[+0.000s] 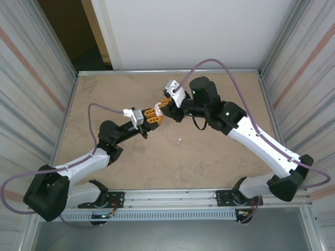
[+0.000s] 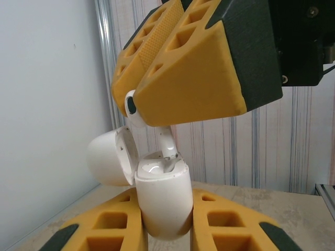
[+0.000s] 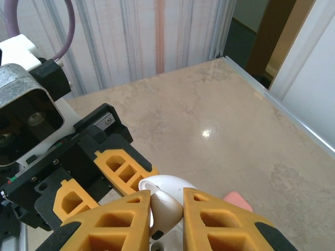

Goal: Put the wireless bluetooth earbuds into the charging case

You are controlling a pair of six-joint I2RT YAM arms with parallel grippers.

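Left gripper (image 2: 165, 222) is clamped on the white case (image 2: 162, 201), lid (image 2: 107, 157) flipped back. Your right gripper (image 2: 137, 102) pinches a white earbud (image 2: 134, 112) just above the case, stem dipping into its mouth. Seating's the step, I'd say: press straight down, then release. A second earbud (image 1: 179, 140) lies on the table (image 1: 104, 94) near the case.

No writing, label, brand mark or number can be read anywhere. The white charging case (image 2: 162, 204) and the white earbud (image 2: 134, 116) above it show plain, unmarked surfaces, as far as can be seen.
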